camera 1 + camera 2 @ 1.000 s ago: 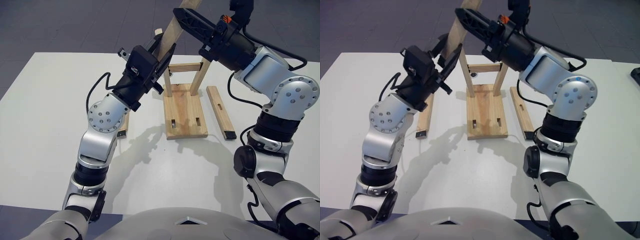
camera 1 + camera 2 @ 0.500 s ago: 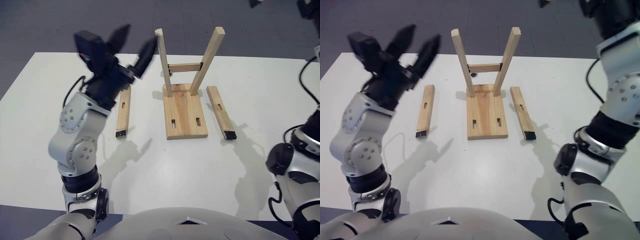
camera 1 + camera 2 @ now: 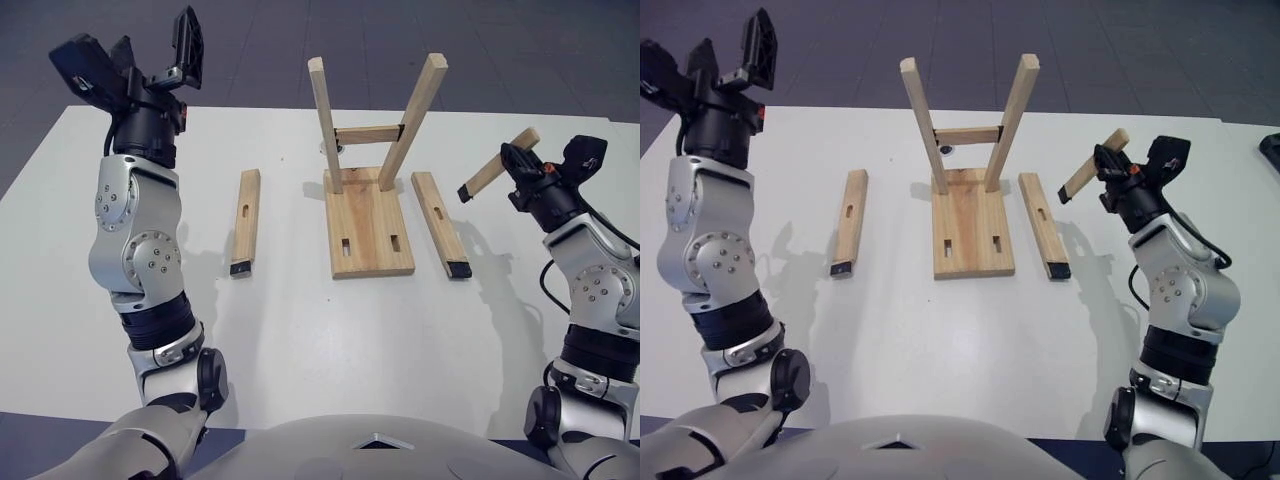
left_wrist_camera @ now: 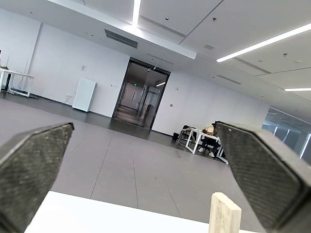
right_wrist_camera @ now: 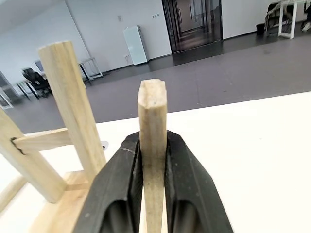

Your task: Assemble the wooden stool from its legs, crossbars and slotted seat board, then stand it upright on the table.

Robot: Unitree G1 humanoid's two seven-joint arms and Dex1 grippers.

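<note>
The slotted seat board point(image 3: 370, 225) lies flat mid-table. Two legs point(image 3: 420, 110) stand up from its far end, joined by a crossbar point(image 3: 370, 134). One loose leg point(image 3: 245, 218) lies left of the board and another point(image 3: 440, 232) lies right of it. My right gripper point(image 3: 514, 164) hangs above the table's right side, shut on a short wooden crossbar point(image 3: 492, 168) that angles down toward the board; the right wrist view has this crossbar point(image 5: 152, 107) clamped between the fingers point(image 5: 116, 174). My left gripper point(image 3: 155, 52) is raised high at the far left, open and empty, its fingers point(image 4: 29, 179) wide apart.
The white table point(image 3: 330, 340) has bare room in front of the board and along both sides. Its far edge runs just behind the standing legs, with dark floor beyond.
Both grippers have left the standing legs. The left arm swung up and out to the far left, open. The right arm went out of view, then came down on the right holding a crossbar.
</note>
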